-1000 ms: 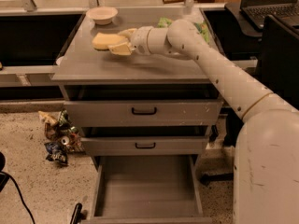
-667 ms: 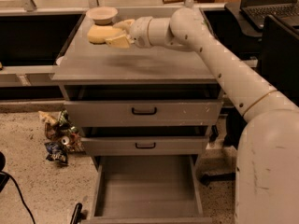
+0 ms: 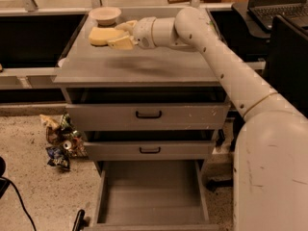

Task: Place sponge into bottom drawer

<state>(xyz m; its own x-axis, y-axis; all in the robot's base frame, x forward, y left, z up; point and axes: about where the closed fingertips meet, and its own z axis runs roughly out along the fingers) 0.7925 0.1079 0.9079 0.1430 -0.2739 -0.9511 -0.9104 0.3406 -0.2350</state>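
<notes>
The pale-yellow sponge [image 3: 102,35] is held in my gripper [image 3: 117,34], lifted above the left part of the grey cabinet top [image 3: 144,66]. The gripper's fingers [image 3: 122,43] are shut on the sponge's right end. My arm [image 3: 216,57] reaches in from the lower right across the cabinet top. The bottom drawer [image 3: 150,191] stands pulled open at the base of the cabinet, its grey floor bare, well below and in front of the gripper.
A white bowl [image 3: 105,15] sits at the back left of the cabinet top, just behind the sponge. Two shallower drawers with black handles [image 3: 148,114] are slightly open above the bottom drawer. Crumpled bags [image 3: 60,141] lie on the floor at left. A laptop [image 3: 276,4] sits at right.
My gripper has lifted the sponge off the cabinet top and carried it up and to the left, nearer the bowl.
</notes>
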